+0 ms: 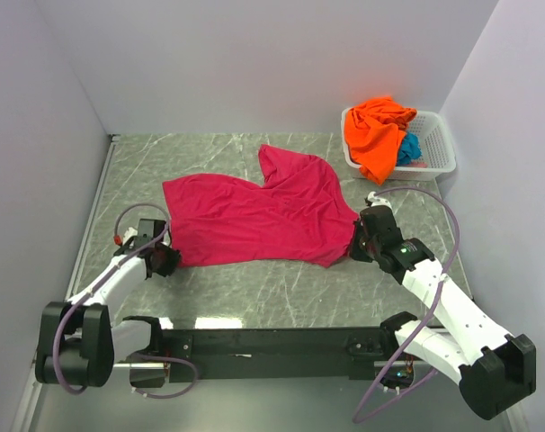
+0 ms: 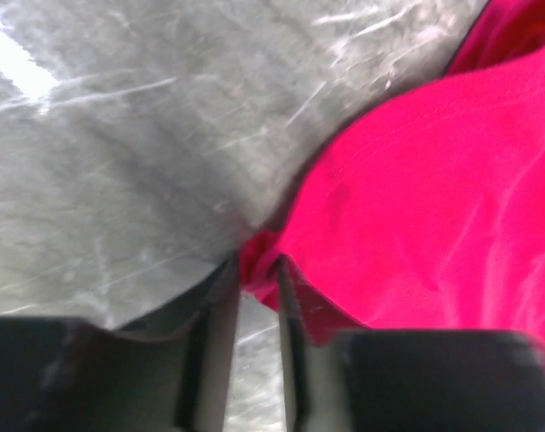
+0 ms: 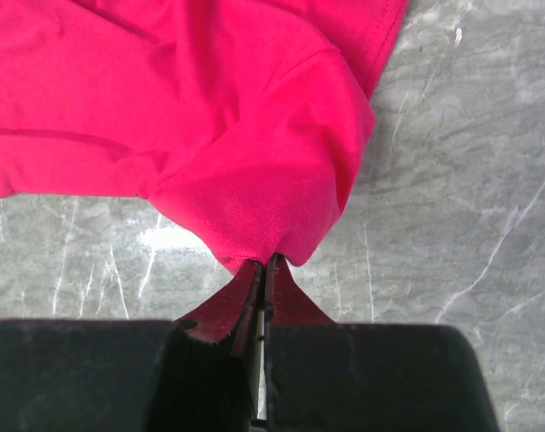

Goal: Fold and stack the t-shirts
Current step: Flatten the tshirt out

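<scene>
The magenta t-shirt (image 1: 254, 216) lies spread flat on the bench (image 1: 281, 292), stretched between the two pincers. The left pincer (image 2: 257, 265) stands narrowly apart, with the shirt's left corner bunched at its tips. The right pincer (image 3: 265, 263) is clamped tight on the right corner.

Orange t-shirt (image 1: 378, 135) hides most of the teal t-shirt (image 1: 409, 148) beneath

pink t-shirt (image 1: 254, 216): soft matt cloth | table (image 1: 254, 290): glossy marbled grey | basket (image 1: 439, 135): white plastic lattice
</scene>
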You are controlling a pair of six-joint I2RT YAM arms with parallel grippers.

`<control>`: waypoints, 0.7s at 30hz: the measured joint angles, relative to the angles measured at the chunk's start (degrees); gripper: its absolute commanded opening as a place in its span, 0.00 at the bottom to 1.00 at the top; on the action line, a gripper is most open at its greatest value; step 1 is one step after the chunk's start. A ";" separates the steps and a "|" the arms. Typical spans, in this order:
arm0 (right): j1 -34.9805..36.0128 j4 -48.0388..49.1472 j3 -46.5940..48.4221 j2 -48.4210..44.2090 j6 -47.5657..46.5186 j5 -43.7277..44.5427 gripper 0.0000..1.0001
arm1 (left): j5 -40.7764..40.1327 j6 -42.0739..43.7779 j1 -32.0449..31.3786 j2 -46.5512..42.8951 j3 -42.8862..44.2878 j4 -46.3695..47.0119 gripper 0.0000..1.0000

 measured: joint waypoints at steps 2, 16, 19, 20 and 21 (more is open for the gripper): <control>0.00 0.20 0.00 0.00 0.00 0.00 0.00 | 0.02 0.15 -0.09 1.57 0.39 1.01 0.15; 0.00 0.55 1.57 0.37 -1.20 1.20 0.00 | -5.86 1.38 -2.36 -2.47 4.22 -1.44 0.01; 0.00 0.20 5.18 0.55 -1.62 3.06 0.00 | -8.74 1.55 -3.78 -4.96 10.08 -1.97 0.01; 0.00 0.37 6.91 0.61 -1.77 4.04 0.00 | -10.01 1.64 -4.31 -5.27 12.92 -1.88 0.01; 0.00 0.63 8.76 0.61 -1.99 5.11 0.00 | -10.97 1.68 -4.68 -5.33 15.28 -1.88 0.01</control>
